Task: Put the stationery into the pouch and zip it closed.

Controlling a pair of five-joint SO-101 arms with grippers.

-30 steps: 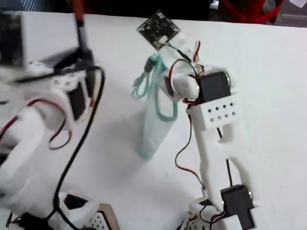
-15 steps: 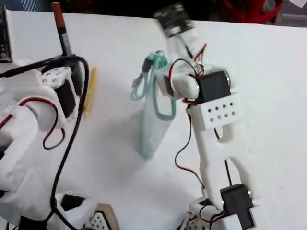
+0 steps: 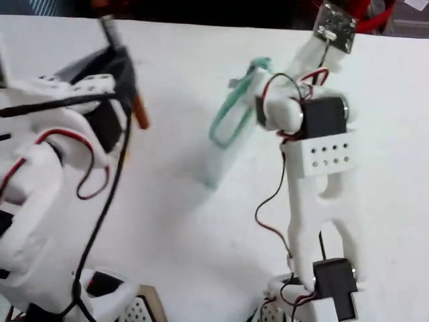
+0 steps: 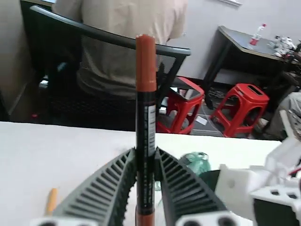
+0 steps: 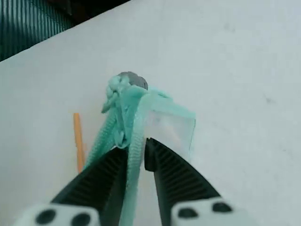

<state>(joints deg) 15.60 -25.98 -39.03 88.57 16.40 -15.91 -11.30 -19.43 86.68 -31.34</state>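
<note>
A translucent pouch (image 3: pixel 228 137) with a teal zipper hangs tilted above the white table, lower end near the surface. My right gripper (image 5: pixel 136 147) is shut on the pouch's (image 5: pixel 162 122) zipper edge near the top. My left gripper (image 4: pixel 146 155) is shut on an orange-brown and black marker (image 4: pixel 146 108), held upright between the jaws. In the high view the marker (image 3: pixel 139 113) sticks out of the left arm, left of the pouch. An orange pencil (image 5: pixel 78 141) lies flat on the table left of the pouch, and the pencil (image 4: pixel 51 200) also shows beside the left jaws.
The right arm's white body (image 3: pixel 315 154) stands right of the pouch. Black cable (image 3: pixel 110 201) trails over the left arm. A perforated base (image 3: pixel 142 310) sits at the near edge. Beyond the table's far edge are a chair (image 4: pixel 94 42) and red stools (image 4: pixel 240 106).
The right gripper has swung the pouch to the right and farther back, tilting it. The left arm has shifted with the marker, whose tip now points toward the pouch.
</note>
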